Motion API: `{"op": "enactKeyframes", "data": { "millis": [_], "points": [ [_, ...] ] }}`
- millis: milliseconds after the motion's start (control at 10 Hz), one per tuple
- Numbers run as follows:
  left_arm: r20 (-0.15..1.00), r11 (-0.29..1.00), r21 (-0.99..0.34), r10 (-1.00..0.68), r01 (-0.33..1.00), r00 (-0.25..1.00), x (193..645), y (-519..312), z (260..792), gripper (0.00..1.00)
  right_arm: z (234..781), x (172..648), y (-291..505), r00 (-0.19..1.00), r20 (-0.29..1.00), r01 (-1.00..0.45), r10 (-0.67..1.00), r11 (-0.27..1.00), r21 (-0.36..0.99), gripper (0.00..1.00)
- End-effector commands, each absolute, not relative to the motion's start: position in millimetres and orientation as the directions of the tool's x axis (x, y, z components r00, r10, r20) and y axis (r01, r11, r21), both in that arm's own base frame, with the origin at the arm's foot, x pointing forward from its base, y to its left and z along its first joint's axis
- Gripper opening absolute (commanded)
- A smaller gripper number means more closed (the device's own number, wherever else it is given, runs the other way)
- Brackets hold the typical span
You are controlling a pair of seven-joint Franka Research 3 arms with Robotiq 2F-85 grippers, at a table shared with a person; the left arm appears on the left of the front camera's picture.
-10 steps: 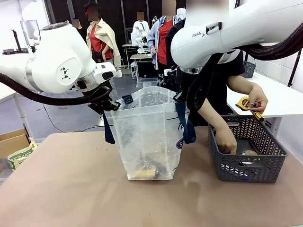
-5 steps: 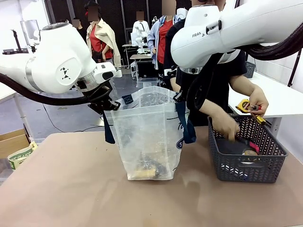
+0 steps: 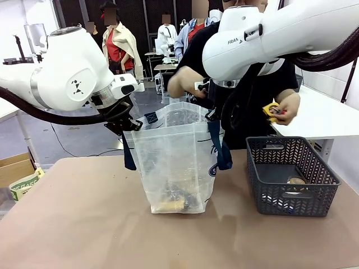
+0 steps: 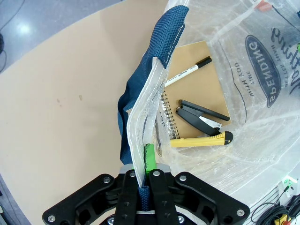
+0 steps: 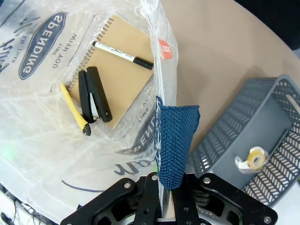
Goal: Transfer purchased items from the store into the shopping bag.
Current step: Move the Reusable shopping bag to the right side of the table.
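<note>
Currently the table (image 3: pixel 84 224) carries two containers. The shopping bag (image 3: pixel 174 162) stands upright about midway between the table's left and right edges, mouth held open. The grey basket (image 3: pixel 280 199) sits near the right edge, apart from the bag.

Left gripper (image 4: pixel 144 161): jaws clamped on the bag's rim and blue handle strap, on the bag's left side. Right gripper (image 5: pixel 166 187): jaws clamped likewise on the opposite rim and strap.

Bag contents, flat on the bottom:
- tan spiral notebook (image 4: pixel 201 89)
- black stapler (image 4: pixel 201 117) lying on the notebook
- yellow utility knife (image 4: pixel 199 139) at the notebook's edge, just beside the stapler
- black-and-white pen (image 4: pixel 187 71) across the notebook

The person's one hand (image 3: pixel 283 109) holds a yellow tape measure (image 3: pixel 273 109) above the basket; the other hand (image 3: pixel 182 84) is above the bag's mouth. A small tape roll (image 5: pixel 255 158) lies in the basket.
</note>
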State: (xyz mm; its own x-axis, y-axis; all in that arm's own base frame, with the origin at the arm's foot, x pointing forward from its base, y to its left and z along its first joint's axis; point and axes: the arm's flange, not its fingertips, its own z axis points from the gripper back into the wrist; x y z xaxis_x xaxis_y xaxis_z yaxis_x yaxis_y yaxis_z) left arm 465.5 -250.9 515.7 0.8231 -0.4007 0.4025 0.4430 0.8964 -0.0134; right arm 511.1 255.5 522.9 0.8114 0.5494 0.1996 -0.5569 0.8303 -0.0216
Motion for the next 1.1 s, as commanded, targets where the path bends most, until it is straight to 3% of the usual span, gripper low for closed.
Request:
{"op": "enactKeyframes", "data": {
  "millis": [0,1000],
  "points": [
    [0.403,0.902,-0.015,-0.389,0.431,0.828,464.4,-247.7,515.6,0.00,523.7,511.9,253.0,0.815,0.203,-0.550,0.543,0.835,-0.022,0.00],
    [0.403,0.902,-0.015,-0.389,0.431,0.828,464.4,-247.7,515.6,0.00,523.7,511.9,253.0,0.815,0.203,-0.550,0.543,0.835,-0.022,0.00]
  ]
}}
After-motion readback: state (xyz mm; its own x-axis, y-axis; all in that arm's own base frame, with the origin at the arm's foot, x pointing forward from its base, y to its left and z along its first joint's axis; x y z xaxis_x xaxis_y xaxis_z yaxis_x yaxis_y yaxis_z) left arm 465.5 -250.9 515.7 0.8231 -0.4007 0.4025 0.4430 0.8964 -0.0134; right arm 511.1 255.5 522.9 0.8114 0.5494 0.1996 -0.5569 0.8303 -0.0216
